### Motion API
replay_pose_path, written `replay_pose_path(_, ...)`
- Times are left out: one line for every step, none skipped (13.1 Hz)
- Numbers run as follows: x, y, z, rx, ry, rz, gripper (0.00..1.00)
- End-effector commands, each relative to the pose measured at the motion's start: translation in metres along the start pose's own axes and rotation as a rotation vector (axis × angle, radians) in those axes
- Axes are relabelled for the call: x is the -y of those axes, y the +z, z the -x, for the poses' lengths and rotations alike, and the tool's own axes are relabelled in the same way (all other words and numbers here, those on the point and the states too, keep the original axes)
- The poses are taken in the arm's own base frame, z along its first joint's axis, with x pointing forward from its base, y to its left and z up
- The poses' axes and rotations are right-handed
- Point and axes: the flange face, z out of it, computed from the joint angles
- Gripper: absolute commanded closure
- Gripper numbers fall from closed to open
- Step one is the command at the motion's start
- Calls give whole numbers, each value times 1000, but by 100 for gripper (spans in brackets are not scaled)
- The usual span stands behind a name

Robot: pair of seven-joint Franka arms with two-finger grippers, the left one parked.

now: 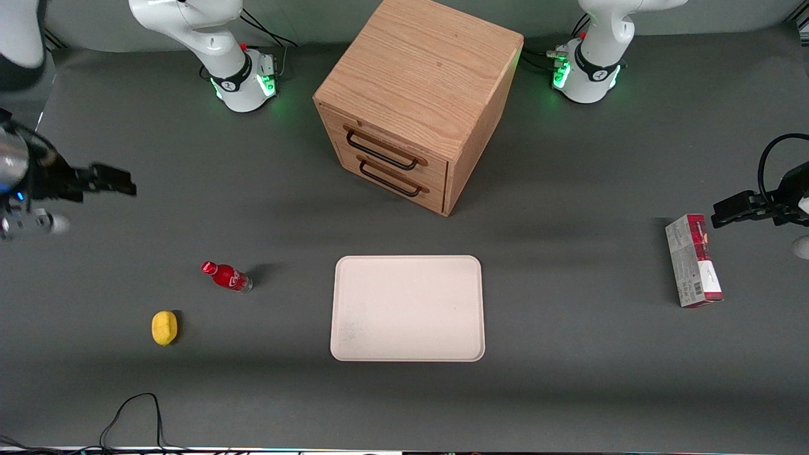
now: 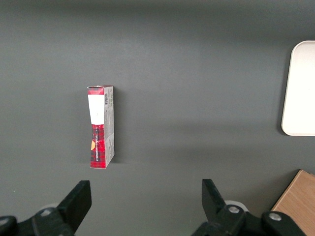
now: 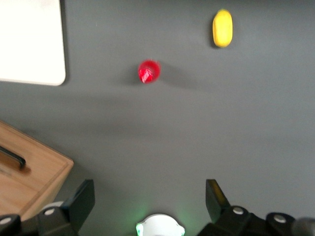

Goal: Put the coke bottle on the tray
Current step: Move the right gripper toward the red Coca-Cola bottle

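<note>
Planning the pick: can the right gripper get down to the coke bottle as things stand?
Probably yes. The gripper hangs open, high above the table, nearer to the camera than the bottle. The bottle stands alone; the lemon lies apart from it.

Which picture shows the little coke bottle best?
The front view: the coke bottle stands upright, its cap and lettering visible. The right wrist view shows only its red top. The left wrist view misses it. The gripper hangs open, away.

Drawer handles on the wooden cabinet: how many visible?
2. Upper handle and lower handle, both on the cabinet front, stacked. Claw hovers open, nearer to the camera than the coke bottle.
</note>
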Motion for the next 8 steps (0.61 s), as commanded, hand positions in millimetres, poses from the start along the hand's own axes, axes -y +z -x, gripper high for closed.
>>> replay_pose_path(19,10,-37,13,41,-1,0)
replay_pose_path(18,13,-38,17,39,0,0)
replay_pose_path(20,18,-40,29,31,-3,0)
replay_pose_path(19,34,-49,49,35,-1,0)
replay_pose_path(21,42,-57,24,32,-9,0)
replay_pose_path(20,60,-67,15,33,-13,0)
replay_pose_path(21,85,-76,9,33,-14,0)
replay_pose_path(22,108,-83,0,31,-14,0)
